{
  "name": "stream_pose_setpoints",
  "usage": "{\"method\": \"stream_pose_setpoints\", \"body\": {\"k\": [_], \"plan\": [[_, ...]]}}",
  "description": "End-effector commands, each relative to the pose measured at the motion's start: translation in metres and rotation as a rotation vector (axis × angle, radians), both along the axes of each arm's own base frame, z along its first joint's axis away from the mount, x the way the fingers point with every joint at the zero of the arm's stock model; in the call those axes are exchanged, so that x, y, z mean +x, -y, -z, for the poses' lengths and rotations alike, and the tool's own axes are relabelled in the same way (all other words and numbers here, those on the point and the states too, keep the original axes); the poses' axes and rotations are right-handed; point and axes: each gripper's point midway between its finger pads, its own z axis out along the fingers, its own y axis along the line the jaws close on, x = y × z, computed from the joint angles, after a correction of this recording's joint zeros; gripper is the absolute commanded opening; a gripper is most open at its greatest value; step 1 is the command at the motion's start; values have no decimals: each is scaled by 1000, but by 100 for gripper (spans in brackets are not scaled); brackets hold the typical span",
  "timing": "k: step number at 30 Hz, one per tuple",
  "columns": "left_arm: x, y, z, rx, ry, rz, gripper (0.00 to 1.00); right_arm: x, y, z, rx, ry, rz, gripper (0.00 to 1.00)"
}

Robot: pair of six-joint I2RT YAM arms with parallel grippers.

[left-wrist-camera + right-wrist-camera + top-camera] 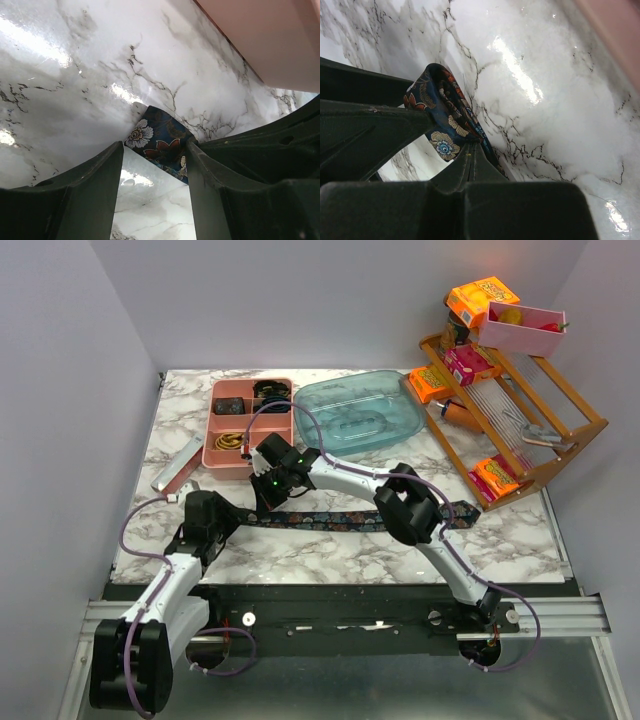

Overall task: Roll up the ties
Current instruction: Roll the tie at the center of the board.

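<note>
Right tool (465,144) clamps the tie (445,102) end (marble table (550,125) beyond).

The white-and-black left arm (172,585) and its twin, the right arm (345,477), were built of glossy white shell links joined by chunky black joint housings (410,508). A thin purple cable (124,532) ran along each arm. A small green light (263,481) glowed on the right wrist's black block. The matte black fingers (85,200) were broad, tapered wedges, faintly scuffed.
</note>
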Motion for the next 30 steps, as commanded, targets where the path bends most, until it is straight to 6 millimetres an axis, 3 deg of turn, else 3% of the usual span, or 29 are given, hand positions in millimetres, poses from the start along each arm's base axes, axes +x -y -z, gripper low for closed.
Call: {"method": "stream_pose_setpoints", "body": {"k": [1, 2, 7, 19, 30], "plan": [[4, -5, 4, -16, 20, -50, 58, -9, 0, 14, -24, -33, -24, 1], [0, -3, 12, -22, -7, -48, 57, -10, 0, 14, -23, -35, -26, 0], [5, 1, 15, -43, 12, -36, 47, -10, 0, 12, -17, -36, -28, 1], [7, 0, -3, -36, 108, -30, 26, -3, -11, -1, 19, -26, -20, 1], [12, 6, -9, -31, 148, -14, 16, -1, -24, -1, 35, -48, -23, 1]]}}
